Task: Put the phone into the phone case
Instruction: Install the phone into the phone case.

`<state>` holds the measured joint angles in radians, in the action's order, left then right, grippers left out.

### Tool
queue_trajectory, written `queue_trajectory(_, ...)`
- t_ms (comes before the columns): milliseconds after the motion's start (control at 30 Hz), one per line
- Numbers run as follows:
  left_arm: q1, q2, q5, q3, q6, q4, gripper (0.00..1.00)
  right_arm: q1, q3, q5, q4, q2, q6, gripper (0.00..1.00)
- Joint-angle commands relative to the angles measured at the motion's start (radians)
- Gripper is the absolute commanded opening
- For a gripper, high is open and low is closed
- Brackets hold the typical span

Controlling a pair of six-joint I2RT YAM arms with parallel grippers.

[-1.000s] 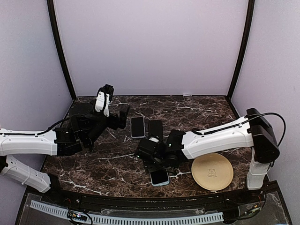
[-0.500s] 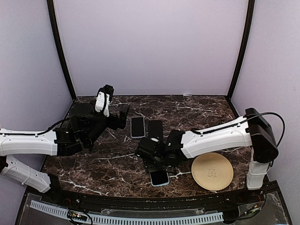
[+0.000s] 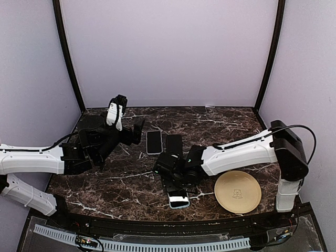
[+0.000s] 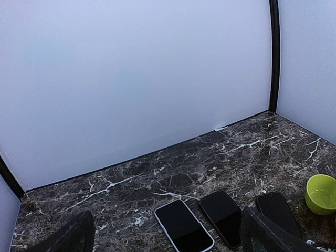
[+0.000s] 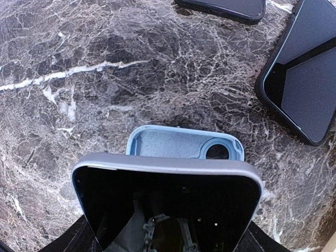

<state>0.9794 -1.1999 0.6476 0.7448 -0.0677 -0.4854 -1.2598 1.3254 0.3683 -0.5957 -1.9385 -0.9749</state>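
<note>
The right end effector (image 5: pixel 168 233), clamped on the phone (image 5: pixel 167 194), holds it tilted just above the light-blue phone case (image 5: pixel 178 143) lying open-side-up on the desk (image 5: pixel 105 63), presumably for edge alignment; the left end effector (image 4: pixel 168 236) hangs with fingers apart, well clear.

The phone (image 5: pixel 168 205) has a glossy black screen and a silver rim; it is held screen-up over the case, hiding most of it. The case (image 5: pixel 173 144) is light blue and lies flat, open side up, on the marble close to the table's near edge, about midway along; only its end with the round camera hole shows
</note>
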Motion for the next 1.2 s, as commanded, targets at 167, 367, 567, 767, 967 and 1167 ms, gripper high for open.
queue_trajectory(167,-0.011,0.014,0.006,-0.013,-0.006,-0.033,0.99,0.014,-0.029,0.002,-0.044,-0.066,0.020,0.74)
queue_trajectory(367,-0.013,0.015,0.006,-0.013,-0.006,-0.034,0.99,0.026,-0.031,0.007,-0.044,-0.075,0.028,0.77)
queue_trajectory(567,-0.016,0.016,0.004,-0.013,-0.004,-0.033,0.99,0.031,-0.024,0.013,-0.051,-0.081,0.033,0.79)
queue_trajectory(767,-0.017,0.018,0.003,-0.013,-0.003,-0.034,0.99,0.030,-0.010,0.029,-0.071,-0.079,0.034,0.83)
queue_trajectory(967,-0.018,0.016,-0.001,-0.013,-0.002,-0.032,0.99,0.030,0.006,0.045,-0.082,-0.059,0.047,0.86)
queue_trajectory(1167,-0.018,0.015,-0.005,-0.013,-0.001,-0.031,0.99,0.030,0.004,0.066,-0.087,-0.027,0.044,0.90)
